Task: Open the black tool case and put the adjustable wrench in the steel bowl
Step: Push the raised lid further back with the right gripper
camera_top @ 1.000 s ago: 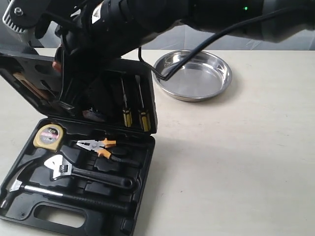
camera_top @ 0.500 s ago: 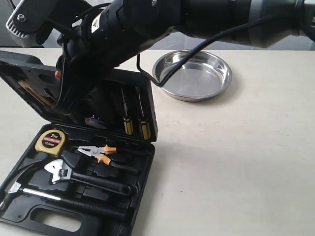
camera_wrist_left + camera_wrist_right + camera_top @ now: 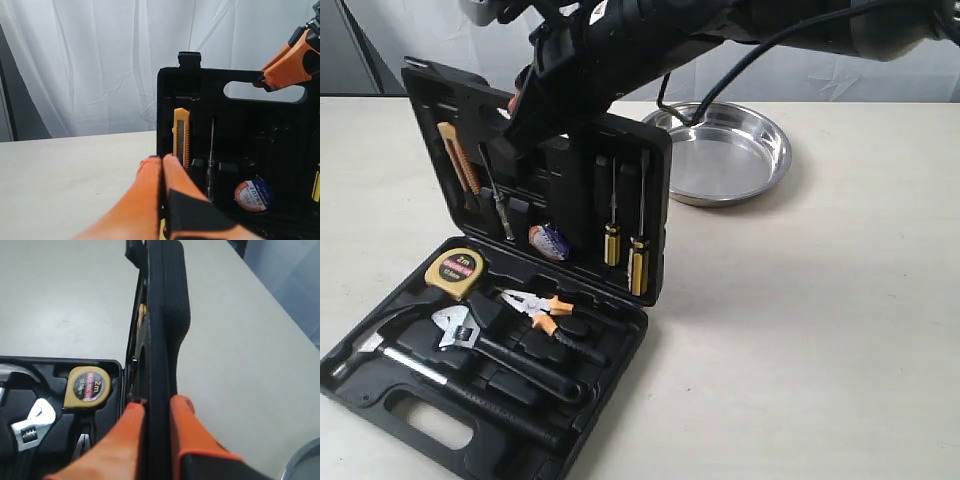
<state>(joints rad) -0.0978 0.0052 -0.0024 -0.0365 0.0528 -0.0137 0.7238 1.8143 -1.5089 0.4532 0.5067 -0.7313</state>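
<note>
The black tool case (image 3: 570,180) lies open on the table with its lid standing upright. My right gripper (image 3: 524,104) is shut on the lid's top edge, one orange finger on each side of the wall (image 3: 157,402). The adjustable wrench (image 3: 485,342) rests in its recess in the base, silver head toward the tape measure; its head (image 3: 30,426) also shows in the right wrist view. The steel bowl (image 3: 725,152) sits behind the case to the right, with nothing in it. My left gripper (image 3: 162,159) is shut on nothing, well out in front of the lid; the exterior view does not show it.
The base also holds a yellow tape measure (image 3: 457,270), orange-handled pliers (image 3: 540,305) and a claw hammer (image 3: 405,362). In the lid sit two screwdrivers (image 3: 625,235), a utility knife (image 3: 455,155) and a tape roll (image 3: 548,240). A white curtain (image 3: 100,60) hangs behind.
The right gripper has swung the lid from a forward lean to upright. The whole case has slid and turned a little to the right.
</note>
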